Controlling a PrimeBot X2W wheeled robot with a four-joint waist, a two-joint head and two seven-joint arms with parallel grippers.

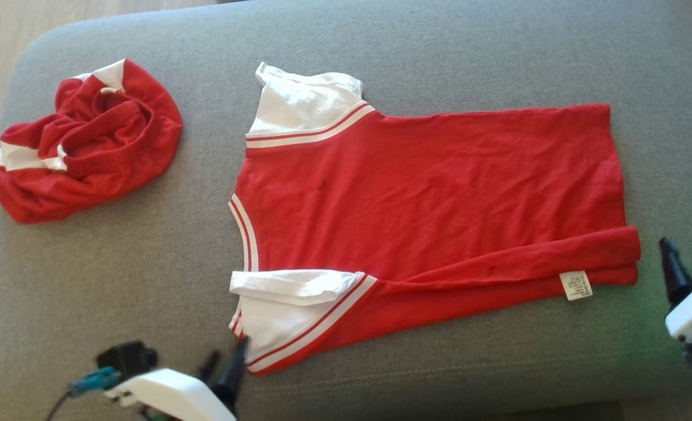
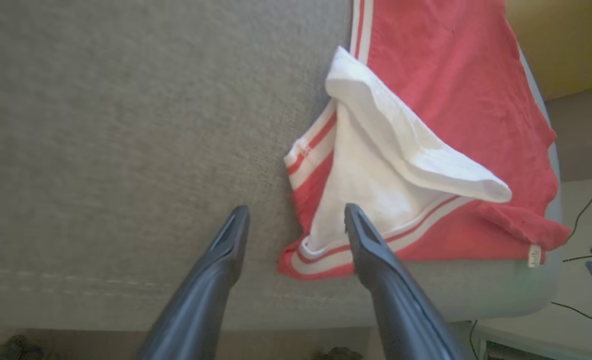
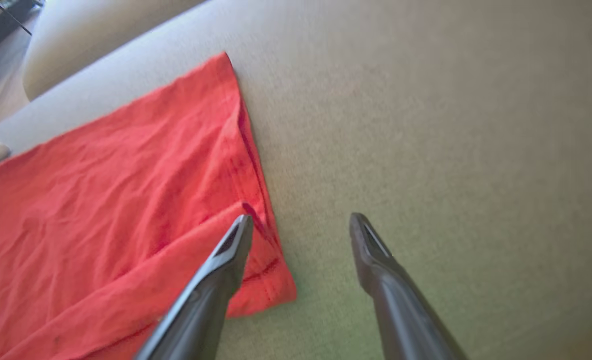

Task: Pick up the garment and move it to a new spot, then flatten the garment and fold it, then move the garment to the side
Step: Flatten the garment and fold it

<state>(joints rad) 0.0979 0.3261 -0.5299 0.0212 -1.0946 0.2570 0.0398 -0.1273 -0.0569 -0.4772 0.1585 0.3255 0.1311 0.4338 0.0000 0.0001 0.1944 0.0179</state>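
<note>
Red garment (image 1: 428, 193) flat mid-cushion (image 1: 147, 280), its near long edge folded over. Left claw (image 2: 296, 212) spread, empty, at white sleeve (image 1: 287, 310) by cushion's near edge. Right claw (image 3: 301, 220) spread, empty, beside hem corner (image 3: 276, 290).

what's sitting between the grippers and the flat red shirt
Nothing visible does. The open left gripper is at the red shirt's near white sleeve; the open right gripper is beside its hem corner. The crumpled red garment lies apart, far left on the cushion.
</note>
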